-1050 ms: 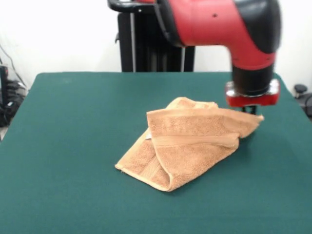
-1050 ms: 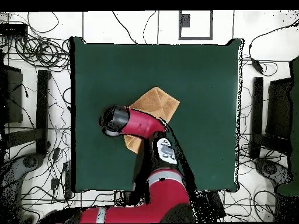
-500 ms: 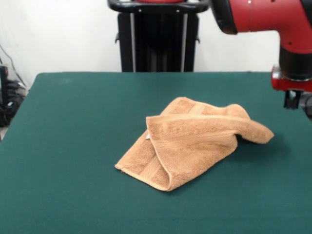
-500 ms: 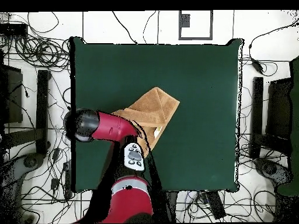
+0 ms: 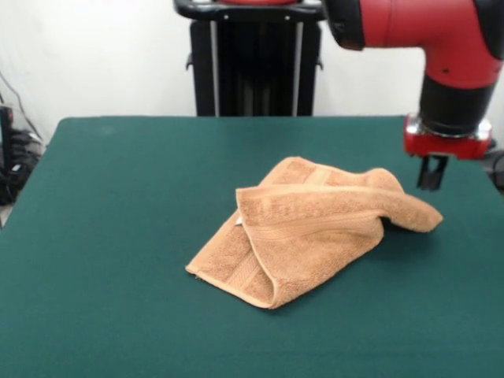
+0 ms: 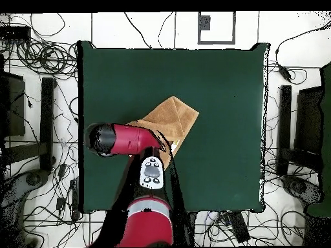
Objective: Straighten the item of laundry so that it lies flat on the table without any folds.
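The item of laundry (image 5: 315,228) is a tan-orange towel lying crumpled at the middle of the green table (image 5: 118,197). It is folded over itself, with a woven band across the top layer and a pointed end stretching right. My gripper (image 5: 431,173) hangs just above and behind that right end, closed, holding nothing and not touching the cloth. In the overhead view the towel (image 6: 174,117) shows partly under the red arm (image 6: 132,139). The arm's black end covers the gripper there, beside the towel's left corner on the table (image 6: 220,84).
A black pedestal (image 5: 252,71) stands behind the table's far edge. Cables and black stands (image 6: 46,116) crowd the floor around the table in the overhead view. Green cloth lies bare on all sides of the towel.
A second ago the gripper sat at the towel's raised right corner. That corner has dropped to the table. The arm swung out to the right, then came back toward the towel's right end.
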